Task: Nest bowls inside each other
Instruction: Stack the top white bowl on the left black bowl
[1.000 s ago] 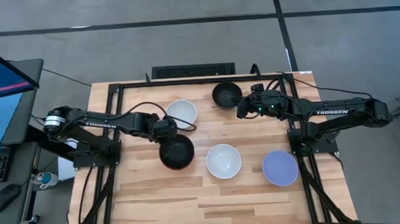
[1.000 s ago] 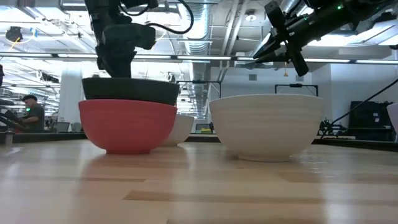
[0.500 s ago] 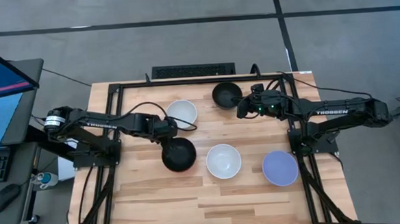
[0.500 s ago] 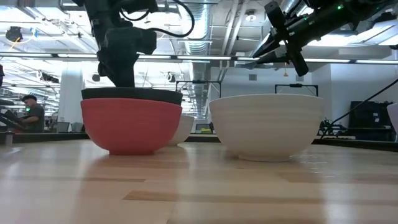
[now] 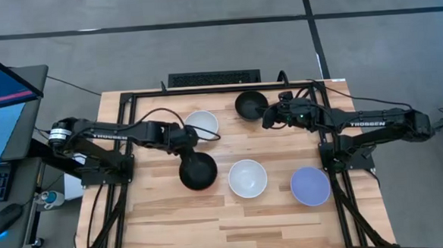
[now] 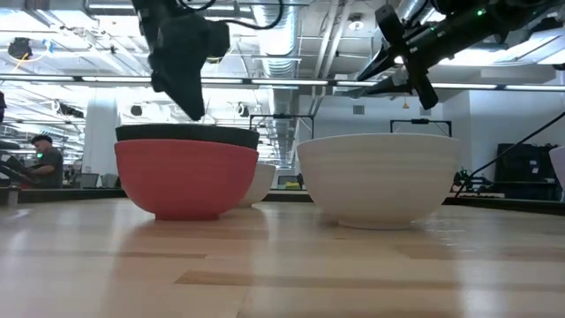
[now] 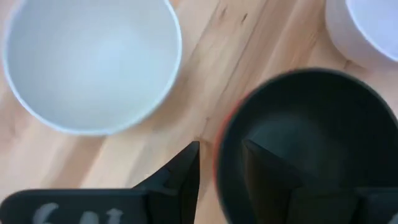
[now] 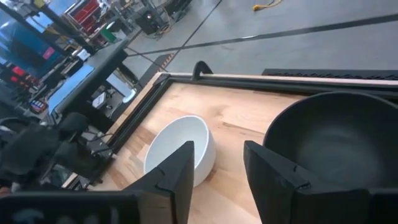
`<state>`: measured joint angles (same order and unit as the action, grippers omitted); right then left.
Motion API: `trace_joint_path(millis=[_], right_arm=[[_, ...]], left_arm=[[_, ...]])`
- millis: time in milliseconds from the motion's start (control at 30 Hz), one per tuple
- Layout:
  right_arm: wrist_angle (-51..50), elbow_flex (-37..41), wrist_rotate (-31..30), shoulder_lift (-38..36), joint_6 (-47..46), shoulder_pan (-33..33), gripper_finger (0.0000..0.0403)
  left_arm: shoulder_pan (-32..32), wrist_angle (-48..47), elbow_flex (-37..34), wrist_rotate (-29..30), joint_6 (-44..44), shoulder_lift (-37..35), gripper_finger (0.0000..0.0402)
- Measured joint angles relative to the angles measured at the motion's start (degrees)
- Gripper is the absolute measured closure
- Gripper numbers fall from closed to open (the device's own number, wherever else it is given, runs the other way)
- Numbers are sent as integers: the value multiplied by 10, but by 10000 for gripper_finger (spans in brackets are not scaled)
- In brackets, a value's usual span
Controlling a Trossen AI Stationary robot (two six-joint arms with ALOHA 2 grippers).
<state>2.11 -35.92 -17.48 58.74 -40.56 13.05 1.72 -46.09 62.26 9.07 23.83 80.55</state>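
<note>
wood table (image 5: 173,218) | arms marked trossen | left end effector (image 5: 186,146) parted, empty | right end effector (image 5: 268,120) parted, empty

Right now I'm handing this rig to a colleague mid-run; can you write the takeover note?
Left gripper: open, raised just above the black bowl nested in the red bowl.
Right gripper: open, hovering beside the second black bowl at the table's far edge, not gripping it.
Loose on the table: far white bowl, middle white bowl, lavender-blue bowl.
Done: one nest, black in red.
Left: four single bowls to stack; the second black bowl looks the likely next pick.
</note>
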Motion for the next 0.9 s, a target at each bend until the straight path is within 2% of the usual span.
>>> trace_joint_path(millis=[133,367,600,733,900], right_arm=[[0,0,30,0,-7,16,228],[9,0,44,0,-26,21,215],[17,0,41,0,-29,-5,199],[16,0,27,0,-45,-16,191],[13,0,10,0,-45,-21,188]], left_arm=[[50,-8,1,-27,-101,2,291],[130,-15,1,-39,-359,6,291],[157,-31,1,-41,-558,81,291],[149,-70,17,-30,-611,108,291],[149,-45,30,-34,-639,109,291]])
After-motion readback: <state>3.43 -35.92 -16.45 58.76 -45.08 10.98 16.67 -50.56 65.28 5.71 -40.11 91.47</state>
